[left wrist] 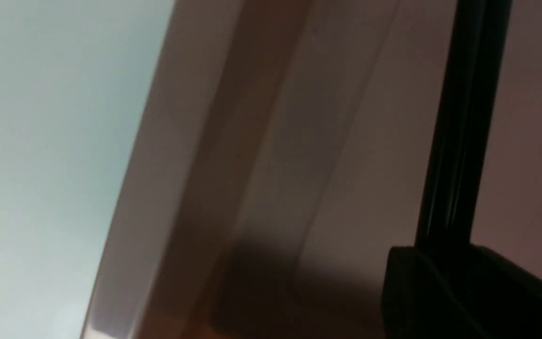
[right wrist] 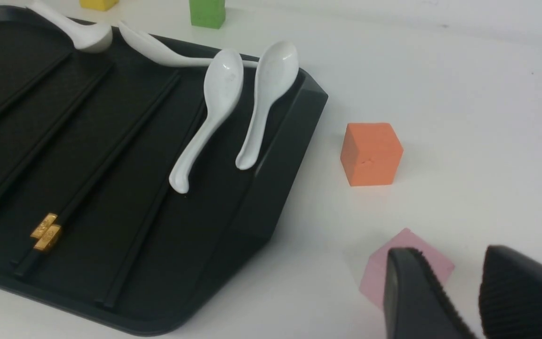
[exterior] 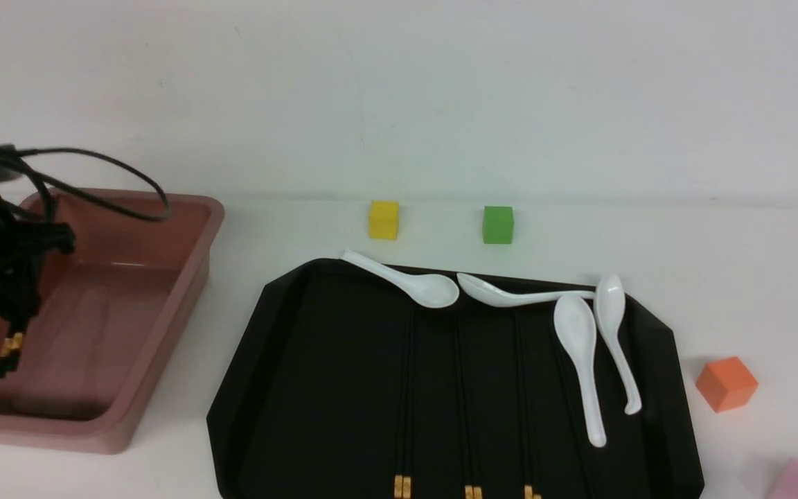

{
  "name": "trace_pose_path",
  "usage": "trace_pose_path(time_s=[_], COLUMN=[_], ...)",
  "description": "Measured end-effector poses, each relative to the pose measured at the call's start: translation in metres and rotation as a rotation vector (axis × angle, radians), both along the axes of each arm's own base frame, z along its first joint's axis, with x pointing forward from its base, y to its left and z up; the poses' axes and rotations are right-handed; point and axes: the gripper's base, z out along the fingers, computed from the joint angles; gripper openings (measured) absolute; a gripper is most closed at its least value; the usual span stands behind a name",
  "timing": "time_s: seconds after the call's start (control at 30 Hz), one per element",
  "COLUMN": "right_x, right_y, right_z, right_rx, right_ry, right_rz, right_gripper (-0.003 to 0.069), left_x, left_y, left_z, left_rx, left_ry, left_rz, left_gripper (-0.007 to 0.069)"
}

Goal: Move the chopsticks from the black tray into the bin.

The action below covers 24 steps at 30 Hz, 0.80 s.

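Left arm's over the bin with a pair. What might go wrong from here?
The held chopsticks hang steeply over the bin; dropped so, they may lean on its wall or tip out. A white spoon lies along the rightmost chopsticks on the black tray; grasping there may drag it.

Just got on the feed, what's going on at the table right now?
The left pincer is shut on a pair of thin black gold-ended chopsticks, hanging them down inside the deep dusty-pink plastic bin. More chopstick pairs lie on the large flat black tray, along with four white spoons. The right pincer is open, off the tray by a pink cube.
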Motion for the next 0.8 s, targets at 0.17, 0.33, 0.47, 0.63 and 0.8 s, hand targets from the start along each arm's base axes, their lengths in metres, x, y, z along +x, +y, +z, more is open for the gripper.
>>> trace_pose_path(time_s=[0.17,0.33,0.47,0.63,0.8], right_x=[0.0,0.0,0.0,0.0,0.0], right_y=[0.0,0.0,0.0,0.0,0.0], right_z=[0.0,0.0,0.0,0.0,0.0], right_rx=[0.0,0.0,0.0,0.0,0.0], right_ry=[0.0,0.0,0.0,0.0,0.0], right_rz=[0.0,0.0,0.0,0.0,0.0], right_gripper=[0.024,0.024,0.024,0.024,0.024], left_x=[0.003,0.001,-0.007,-0.029,-0.065], left_y=[0.0,-0.002,-0.005,-0.015,-0.037], left_z=[-0.008,-0.004,0.013,0.059,0.118], left_rx=[-0.008,-0.019,-0.038,-0.09,-0.228], left_ry=[0.002,0.0,-0.007,-0.062,-0.166], left_rz=[-0.006,-0.004,0.002,0.015,-0.009], left_gripper=[0.0183,0.0269,0.0236,0.0046,-0.0013])
